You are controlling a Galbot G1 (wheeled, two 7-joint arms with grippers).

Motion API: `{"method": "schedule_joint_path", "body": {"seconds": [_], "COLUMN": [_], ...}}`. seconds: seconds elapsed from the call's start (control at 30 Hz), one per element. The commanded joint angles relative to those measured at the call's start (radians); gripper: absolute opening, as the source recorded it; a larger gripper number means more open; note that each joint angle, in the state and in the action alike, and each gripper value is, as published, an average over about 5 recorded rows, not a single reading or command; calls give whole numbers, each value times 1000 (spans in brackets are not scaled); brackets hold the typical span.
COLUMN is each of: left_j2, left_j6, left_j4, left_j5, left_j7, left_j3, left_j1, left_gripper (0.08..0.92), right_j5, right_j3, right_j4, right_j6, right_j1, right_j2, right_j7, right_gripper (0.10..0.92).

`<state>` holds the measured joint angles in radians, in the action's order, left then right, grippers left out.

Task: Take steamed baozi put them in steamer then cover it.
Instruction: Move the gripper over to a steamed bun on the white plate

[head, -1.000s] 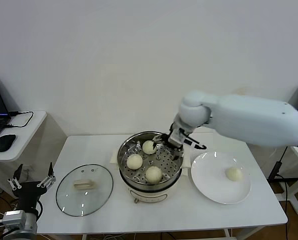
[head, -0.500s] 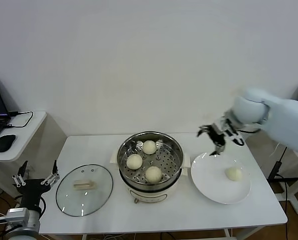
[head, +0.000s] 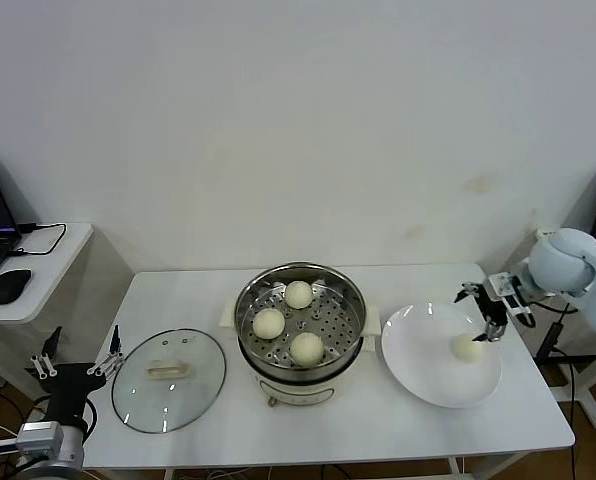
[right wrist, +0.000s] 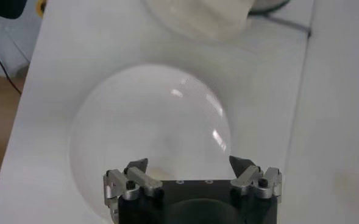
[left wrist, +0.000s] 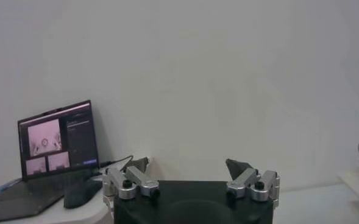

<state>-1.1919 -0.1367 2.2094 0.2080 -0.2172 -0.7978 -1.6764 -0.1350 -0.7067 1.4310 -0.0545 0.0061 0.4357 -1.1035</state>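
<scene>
Three steamed baozi (head: pixel 297 294) lie in the steamer (head: pixel 300 320). My right end effector (head: pixel 481 308), wide open and empty, hangs above the fourth bun (head: pixel 467 347) on the plate (head: pixel 418 355). My left end effector (head: pixel 78 360) waits open beside the desk (head: pixel 378 425).

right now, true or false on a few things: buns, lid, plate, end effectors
1. Three baozi sit in the steamer. True.
2. The cover is on the steamer. False: it lies on the table to the steamer's left.
3. The plate is empty. False: one bun remains on it.
4. The right end effector is open above the plate. True.
5. The left end effector holds the cover. False: it is open, off the table's left edge.
</scene>
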Motion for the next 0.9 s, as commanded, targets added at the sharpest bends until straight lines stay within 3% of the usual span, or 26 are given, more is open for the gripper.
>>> {"method": "schedule_joint_path", "body": {"seconds": [0.03, 0.9], "left_j2": [-1, -10], "left_j6": [7, 7], "left_j4": [-1, -4], "left_j5": [0, -1], "left_j7": [1, 3], "left_j3": [-2, -13], "left_j1": [-4, -8], "left_gripper": [823, 823], "right_j5": [-122, -252], "right_j3": [193, 207], "right_j4": [-117, -306], "right_j6": [29, 44], "right_j1": [-221, -243], "right_j2": [16, 207], "right_j7": [3, 73], "right_gripper": [823, 823]}}
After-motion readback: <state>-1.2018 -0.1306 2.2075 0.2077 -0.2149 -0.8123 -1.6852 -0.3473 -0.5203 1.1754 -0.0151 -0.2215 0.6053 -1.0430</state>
